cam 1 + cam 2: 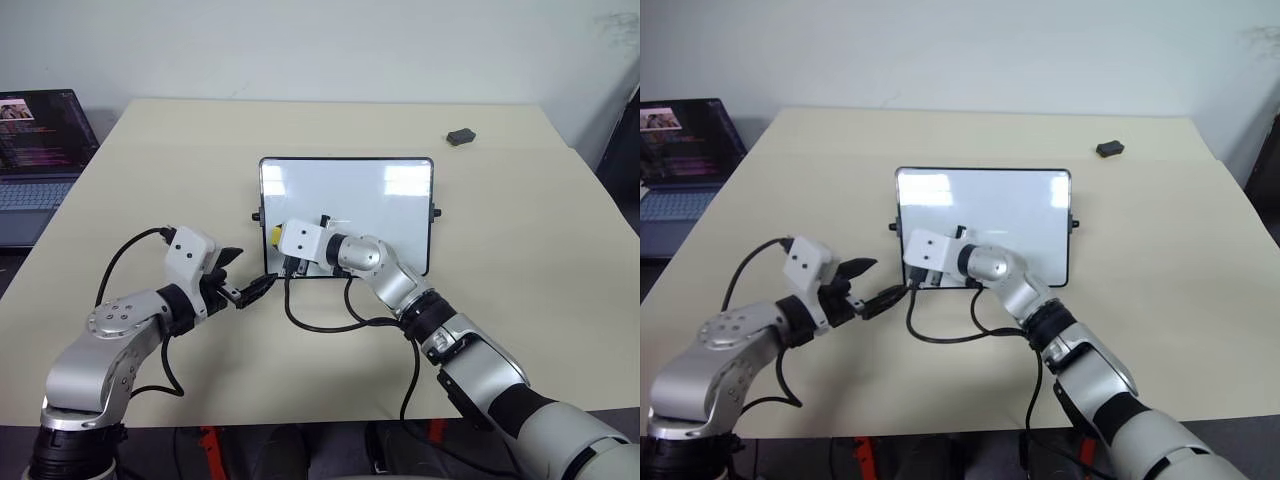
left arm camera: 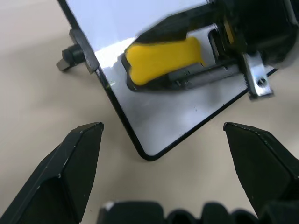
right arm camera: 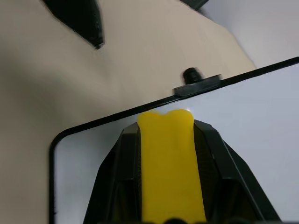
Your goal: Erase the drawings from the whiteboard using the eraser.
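Left eye view: one whiteboard (image 1: 390, 205) is seen standing on the table (image 1: 150, 180) — one eraser (image 2: 163, 58) is clamped by the right gripper (image 3: 166, 154) over its lower-left corner. Left gripper (image 2: 163, 154) is spread wide, empty, just beside that corner.

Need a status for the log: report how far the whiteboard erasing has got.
Done: the right gripper is shut on the eraser, over the whiteboard near its left edge. In hand: wiping there. Left: a small dark mark beside the gripper; the left gripper waits open by the board's corner.
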Robot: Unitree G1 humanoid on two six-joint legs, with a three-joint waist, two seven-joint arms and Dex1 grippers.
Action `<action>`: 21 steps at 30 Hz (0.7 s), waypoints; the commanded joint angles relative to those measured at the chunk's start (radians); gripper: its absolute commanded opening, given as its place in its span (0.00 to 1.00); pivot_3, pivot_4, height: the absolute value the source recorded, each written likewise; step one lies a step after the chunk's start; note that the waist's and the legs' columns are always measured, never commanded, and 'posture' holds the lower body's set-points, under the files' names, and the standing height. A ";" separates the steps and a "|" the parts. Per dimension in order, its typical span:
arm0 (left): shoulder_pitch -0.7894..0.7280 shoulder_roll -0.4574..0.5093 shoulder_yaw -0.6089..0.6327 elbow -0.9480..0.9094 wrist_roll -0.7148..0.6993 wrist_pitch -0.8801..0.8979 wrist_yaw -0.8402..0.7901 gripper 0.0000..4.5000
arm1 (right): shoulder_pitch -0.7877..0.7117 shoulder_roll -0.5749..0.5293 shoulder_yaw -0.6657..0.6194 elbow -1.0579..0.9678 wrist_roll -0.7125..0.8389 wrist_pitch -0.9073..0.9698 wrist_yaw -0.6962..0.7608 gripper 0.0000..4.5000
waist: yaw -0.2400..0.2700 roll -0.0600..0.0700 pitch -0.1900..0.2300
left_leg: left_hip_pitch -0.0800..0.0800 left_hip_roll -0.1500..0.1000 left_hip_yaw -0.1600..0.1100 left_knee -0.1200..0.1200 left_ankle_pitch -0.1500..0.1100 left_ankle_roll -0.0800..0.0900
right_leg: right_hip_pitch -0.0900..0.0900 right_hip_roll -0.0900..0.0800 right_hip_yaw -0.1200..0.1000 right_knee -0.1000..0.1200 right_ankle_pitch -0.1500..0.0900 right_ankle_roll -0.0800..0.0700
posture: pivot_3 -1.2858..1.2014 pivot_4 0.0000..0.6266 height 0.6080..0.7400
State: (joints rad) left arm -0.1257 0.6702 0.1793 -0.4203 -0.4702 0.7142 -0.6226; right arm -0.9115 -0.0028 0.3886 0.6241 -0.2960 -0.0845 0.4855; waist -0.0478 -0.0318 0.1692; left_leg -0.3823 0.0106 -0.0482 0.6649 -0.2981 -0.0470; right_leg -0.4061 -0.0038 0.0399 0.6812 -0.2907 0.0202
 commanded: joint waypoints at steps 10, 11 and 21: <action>-0.105 0.017 -0.052 -0.049 -0.028 -0.009 -0.055 1.00 | 0.410 -0.177 -0.303 -0.872 0.305 0.517 0.058 0.25 | 0.018 0.000 0.000 | -0.004 0.000 0.000 -0.001 -0.002 0.002 | -0.001 0.000 0.000 -0.001 0.000 0.000 | 0.52 0.24 1.00; -0.116 0.020 -0.061 -0.057 -0.037 -0.006 -0.071 1.00 | 0.459 -0.189 -0.324 -0.945 0.327 0.570 0.052 0.25 | 0.018 0.000 0.000 | -0.004 0.000 0.000 -0.001 -0.002 0.002 | -0.001 0.000 0.000 -0.001 0.000 0.000 | 0.52 0.24 1.00; -0.237 0.039 -0.246 -0.010 -0.026 -0.072 -0.279 1.00 | 0.789 -0.236 -0.542 -1.234 0.379 0.828 -0.109 0.25 | 0.018 0.001 0.000 | 0.000 -0.001 0.001 0.000 -0.002 0.003 | 0.001 0.001 0.001 -0.001 -0.001 0.000 | 0.52 0.24 1.00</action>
State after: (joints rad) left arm -0.3402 0.7074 -0.0411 -0.4317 -0.5036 0.6778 -0.8629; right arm -0.1349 -0.2305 -0.1106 -0.5707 0.0720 0.7329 0.4049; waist -0.0296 -0.0312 0.1689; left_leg -0.3819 0.0098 -0.0469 0.6650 -0.2998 -0.0444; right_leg -0.4048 -0.0031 0.0414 0.6804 -0.2924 0.0200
